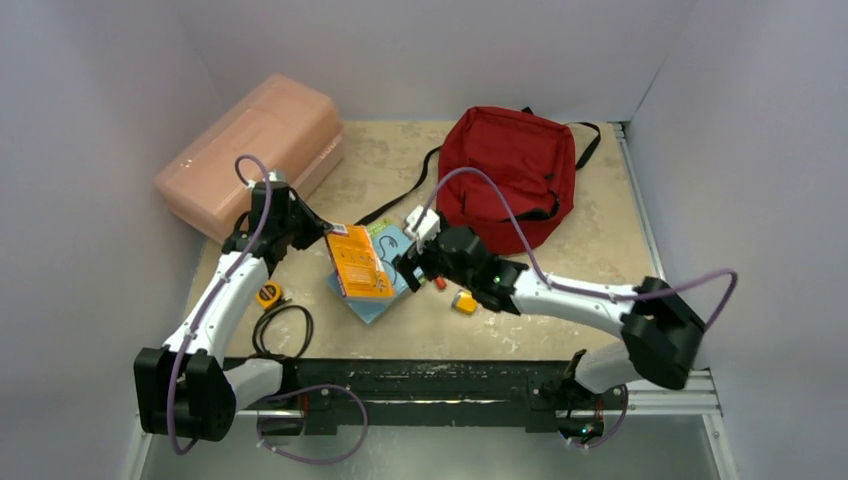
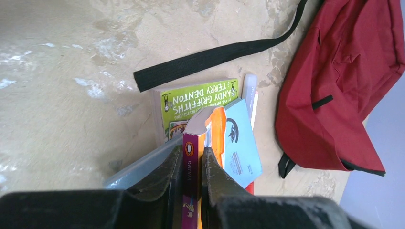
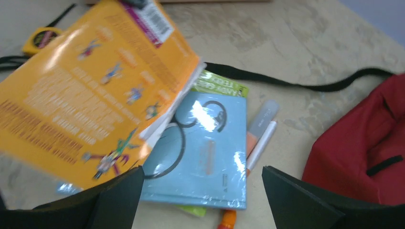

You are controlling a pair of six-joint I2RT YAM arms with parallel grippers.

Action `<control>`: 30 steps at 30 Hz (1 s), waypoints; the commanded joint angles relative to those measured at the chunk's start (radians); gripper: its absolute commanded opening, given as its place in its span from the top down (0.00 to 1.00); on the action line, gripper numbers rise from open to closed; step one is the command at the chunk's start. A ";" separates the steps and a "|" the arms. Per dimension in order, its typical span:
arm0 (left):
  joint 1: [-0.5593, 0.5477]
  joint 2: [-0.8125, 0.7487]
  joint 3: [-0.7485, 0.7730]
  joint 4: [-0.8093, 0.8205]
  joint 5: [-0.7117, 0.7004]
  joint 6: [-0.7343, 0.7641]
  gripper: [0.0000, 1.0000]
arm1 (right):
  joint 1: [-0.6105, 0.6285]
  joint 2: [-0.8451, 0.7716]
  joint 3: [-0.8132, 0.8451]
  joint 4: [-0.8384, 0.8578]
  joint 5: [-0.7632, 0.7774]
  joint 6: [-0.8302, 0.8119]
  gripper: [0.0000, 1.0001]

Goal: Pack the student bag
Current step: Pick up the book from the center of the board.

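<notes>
The dark red student bag [image 1: 505, 170] lies at the back right, with black straps; it also shows in the left wrist view [image 2: 344, 81] and the right wrist view [image 3: 367, 157]. My left gripper [image 2: 192, 162] is shut on the spine of an orange book [image 1: 358, 262], lifted and tilted above a light blue booklet [image 3: 205, 152] and a green book [image 2: 198, 102]. The orange book fills the upper left of the right wrist view [image 3: 90, 90]. My right gripper [image 3: 200, 191] is open above the blue booklet, with pens [image 3: 260, 138] beside it.
A pink translucent plastic box [image 1: 255, 150] stands at the back left. A yellow tape measure [image 1: 268, 294] and a black cable [image 1: 285, 330] lie by the left arm. A small yellow item [image 1: 464, 302] and a red item [image 1: 439, 283] lie under the right arm.
</notes>
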 commanded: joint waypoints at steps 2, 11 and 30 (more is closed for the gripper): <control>-0.020 -0.017 0.175 -0.332 -0.089 -0.021 1.00 | 0.187 -0.233 -0.243 0.425 -0.006 -0.548 0.01; -0.023 -0.033 0.250 -0.504 -0.166 -0.170 1.00 | 0.477 0.001 -0.125 0.685 0.391 -0.642 0.01; -0.046 -0.055 0.252 -0.541 -0.380 -0.180 1.00 | 0.542 0.117 0.188 0.118 0.492 -0.340 0.02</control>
